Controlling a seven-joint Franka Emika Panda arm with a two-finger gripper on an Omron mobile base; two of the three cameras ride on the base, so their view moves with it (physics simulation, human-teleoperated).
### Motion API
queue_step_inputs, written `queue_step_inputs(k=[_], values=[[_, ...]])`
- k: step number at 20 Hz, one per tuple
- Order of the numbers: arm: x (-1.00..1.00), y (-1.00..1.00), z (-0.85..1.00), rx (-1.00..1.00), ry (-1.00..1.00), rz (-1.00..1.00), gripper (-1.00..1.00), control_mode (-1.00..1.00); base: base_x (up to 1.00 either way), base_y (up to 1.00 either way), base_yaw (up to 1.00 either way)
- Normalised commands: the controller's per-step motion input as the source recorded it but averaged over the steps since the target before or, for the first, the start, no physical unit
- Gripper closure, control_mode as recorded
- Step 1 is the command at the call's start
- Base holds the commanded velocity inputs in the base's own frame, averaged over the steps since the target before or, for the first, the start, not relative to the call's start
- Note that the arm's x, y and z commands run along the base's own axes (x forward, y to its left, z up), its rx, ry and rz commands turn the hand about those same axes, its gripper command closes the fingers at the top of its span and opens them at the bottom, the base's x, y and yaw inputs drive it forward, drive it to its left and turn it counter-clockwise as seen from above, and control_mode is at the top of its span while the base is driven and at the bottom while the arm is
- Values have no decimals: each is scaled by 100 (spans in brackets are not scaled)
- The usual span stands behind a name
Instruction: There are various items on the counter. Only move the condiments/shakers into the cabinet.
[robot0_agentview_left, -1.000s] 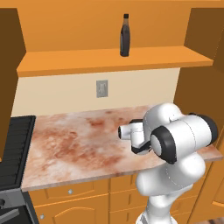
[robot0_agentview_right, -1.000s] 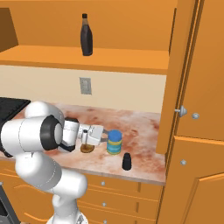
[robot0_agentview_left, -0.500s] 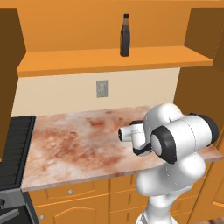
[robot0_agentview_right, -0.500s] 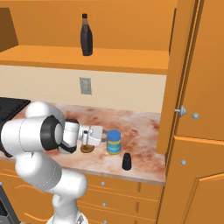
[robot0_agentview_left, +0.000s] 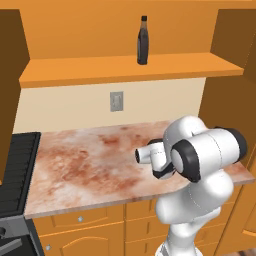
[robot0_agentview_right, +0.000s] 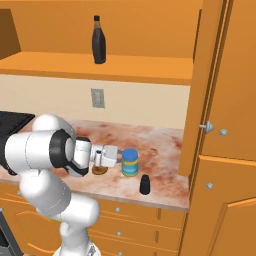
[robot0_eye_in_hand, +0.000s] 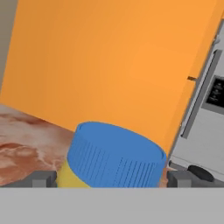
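The blue-lidded jar (robot0_agentview_right: 130, 163) stands upright on the table (robot0_agentview_right: 160, 145), directly ahead of the end effector (robot0_agentview_right: 116, 156) and level with it. It looks squat, rigid and light. The smooth yellow-and-blue body may slip under the pads, while the ribbed edge of the blue lid (robot0_eye_in_hand: 114, 155) should offer more bite. The best hold appears to be across the body just below the lid, or across the ribbed lid itself, with one finger on each side. The low, wide shape should keep it from tipping during the approach.

The end effector is fully spread and holds nothing. In the hand view its two fingertips (robot0_eye_in_hand: 43, 179) stand either side of the jar with the lid centred between them, apparently not yet in contact.

The arm (robot0_agentview_left: 200, 155) is folded low, forearm and wrist roughly horizontal, reaching sideways along the table toward the tall cabinet panel (robot0_agentview_right: 205, 90). The small round pastry (robot0_agentview_right: 99, 170) lies just below the wrist. The small black shaker (robot0_agentview_right: 145, 185) stands beyond the jar, nearer the table's front edge. The dark brown bottle (robot0_agentview_right: 98, 40) stands upright on the cabinet shelf (robot0_agentview_right: 100, 67), well above the end effector.
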Motion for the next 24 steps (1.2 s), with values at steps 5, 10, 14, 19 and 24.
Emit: queue_step_inputs(k=[5, 10, 14, 19, 24], values=[[3, -4, -5, 0, 0, 0, -100, -100, 0, 0, 0], [0, -12, -2, 0, 0, 0, -100, -100, 0, 0, 0], [0, -6, -4, 0, 0, 0, -100, -100, 0, 0, 0], [0, 0, -1, 0, 0, 0, 100, -100, 0, 0, 0], [0, 0, 0, 0, 0, 0, 100, -100, 0, 0, 0]])
